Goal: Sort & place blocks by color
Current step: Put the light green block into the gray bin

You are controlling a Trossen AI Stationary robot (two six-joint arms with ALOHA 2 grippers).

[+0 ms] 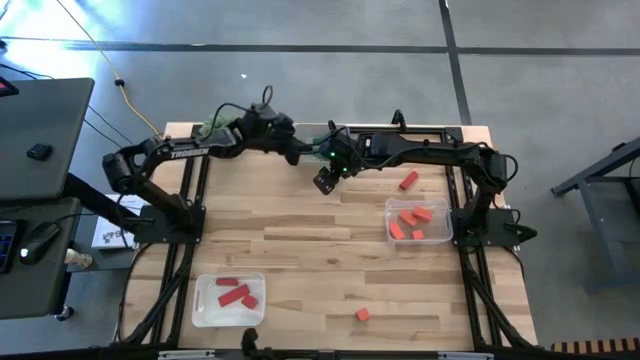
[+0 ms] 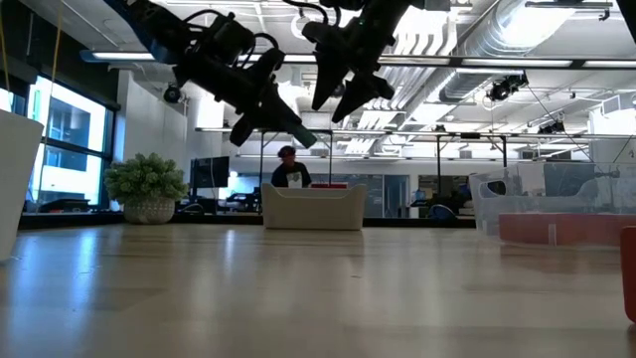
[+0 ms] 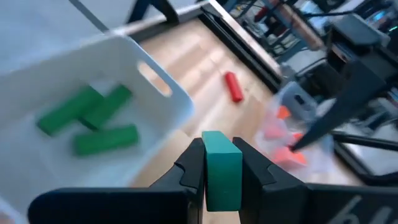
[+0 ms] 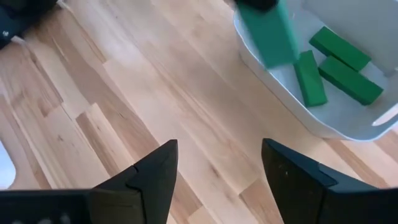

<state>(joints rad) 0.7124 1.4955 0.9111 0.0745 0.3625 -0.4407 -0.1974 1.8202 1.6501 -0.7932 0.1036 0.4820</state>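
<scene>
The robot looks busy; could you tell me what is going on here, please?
The left gripper holds a green block above the table's far edge, beside the white bin containing three green blocks. The right gripper hovers open close by. Red blocks and coral blocks sit in separate trays; two lie loose.

Readable text: one brand mark only

On the left arm in the high view, pale lettering runs along the dark forearm link; it looks like the maker's name, "TROSSEN", though the letters are small and only partly legible. Nothing else can be read: the blocks, the trays, the tabletop and the room beyond it in the low view show no label, number or sign clear enough to make out.
</scene>
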